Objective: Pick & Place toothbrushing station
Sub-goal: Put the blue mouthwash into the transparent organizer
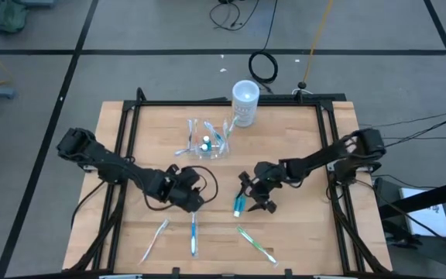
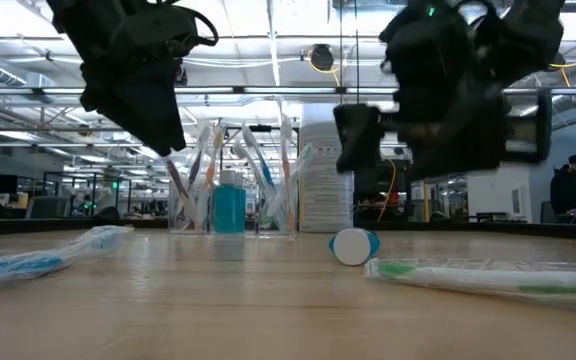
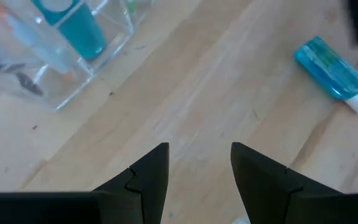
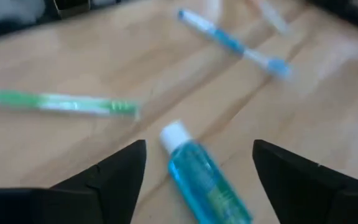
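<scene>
The toothbrushing station (image 1: 207, 139), a clear plastic tray with glinting rims, stands on the wooden table (image 1: 300, 232) toward its far edge, a little left of centre in the high view. Inside it a small teal bottle (image 2: 229, 208) stands upright, and several toothbrushes lean against its walls. No gripper touches it. Just beside the station, at its far right, stands a white cylindrical cup (image 1: 245, 102).

Nearer the middle of the table lies a second teal bottle with a white cap (image 1: 238, 204), on its side. The right gripper (image 1: 255, 198) hangs directly over this bottle, its two dark fingers (image 4: 107, 180) spread wide to either side of it, with bare wood showing between each finger and the bottle, so nothing is held. In the low view the bottle's cap end faces the camera, and the gripper is above the table.

The left gripper (image 1: 190, 198) is to the left of the lying bottle, near the front of the station but apart from it. Its fingers (image 3: 148, 177) are parted with only tabletop between them, gripping nothing.

Along the near edge lie three loose toothbrushes: a pale one (image 1: 155, 239) at the left, a blue one (image 1: 193, 234) beside it, and a green one (image 1: 257, 245) to the right, well apart from the station.
</scene>
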### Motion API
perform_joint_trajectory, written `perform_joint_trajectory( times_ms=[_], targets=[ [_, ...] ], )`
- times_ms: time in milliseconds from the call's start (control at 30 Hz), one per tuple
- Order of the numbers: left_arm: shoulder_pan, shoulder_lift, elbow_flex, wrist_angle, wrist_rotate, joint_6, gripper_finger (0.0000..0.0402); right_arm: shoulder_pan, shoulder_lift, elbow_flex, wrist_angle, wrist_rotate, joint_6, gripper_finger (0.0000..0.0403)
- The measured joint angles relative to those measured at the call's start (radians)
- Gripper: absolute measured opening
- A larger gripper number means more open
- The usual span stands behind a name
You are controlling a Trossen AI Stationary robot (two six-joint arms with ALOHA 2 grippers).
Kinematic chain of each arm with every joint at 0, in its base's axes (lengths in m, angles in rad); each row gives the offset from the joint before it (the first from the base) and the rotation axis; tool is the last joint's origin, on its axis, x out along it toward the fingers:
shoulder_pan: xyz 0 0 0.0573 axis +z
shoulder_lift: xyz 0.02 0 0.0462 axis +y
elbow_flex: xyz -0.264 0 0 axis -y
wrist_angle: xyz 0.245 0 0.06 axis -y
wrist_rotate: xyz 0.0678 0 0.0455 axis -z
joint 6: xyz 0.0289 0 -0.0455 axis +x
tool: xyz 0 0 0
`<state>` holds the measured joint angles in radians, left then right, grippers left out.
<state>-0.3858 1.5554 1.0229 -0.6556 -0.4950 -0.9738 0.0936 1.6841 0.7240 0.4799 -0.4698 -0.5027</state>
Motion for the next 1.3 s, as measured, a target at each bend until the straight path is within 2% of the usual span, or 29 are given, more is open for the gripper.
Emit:
perform_joint_trajectory(
  times_ms=[100, 300, 433, 600, 800, 1000, 1200, 1300],
  targets=[
    [0.017, -0.02, 0.0, 0.005, 0.003, 0.054, 0.018, -0.017, 0.087, 0.03, 0.056, -0.003, 0.024, 0.0298],
    [0.032, -0.134, 0.0, -0.027, 0.018, 0.129, 0.0179, -0.049, 0.216, 0.095, 0.032, -0.003, 0.1, 0.0294],
    [0.032, -0.27, 0.0, -0.112, 0.012, 0.182, 0.018, -0.056, 0.207, 0.123, -0.025, -0.042, 0.142, 0.0289],
    [0.03, -0.445, 0.001, -0.184, -0.06, 0.201, 0.018, -0.053, 0.208, 0.12, -0.075, -0.096, 0.183, 0.0281],
    [0.03, -0.587, 0.001, -0.188, -0.123, 0.316, 0.018, -0.053, 0.207, 0.12, -0.093, -0.108, 0.26, 0.0273],
    [0.03, -0.643, 0.001, -0.188, -0.135, 0.393, 0.0179, -0.052, 0.205, 0.121, -0.12, -0.059, 0.221, 0.0245],
    [0.03, -0.647, 0.001, -0.196, -0.134, 0.431, 0.018, -0.053, 0.205, 0.121, -0.154, -0.05, 0.124, 0.0199],
    [0.03, -0.645, 0.001, -0.205, -0.134, 0.431, 0.018, -0.052, 0.205, 0.121, -0.155, 0.0, 0.123, 0.0175]
  ],
)
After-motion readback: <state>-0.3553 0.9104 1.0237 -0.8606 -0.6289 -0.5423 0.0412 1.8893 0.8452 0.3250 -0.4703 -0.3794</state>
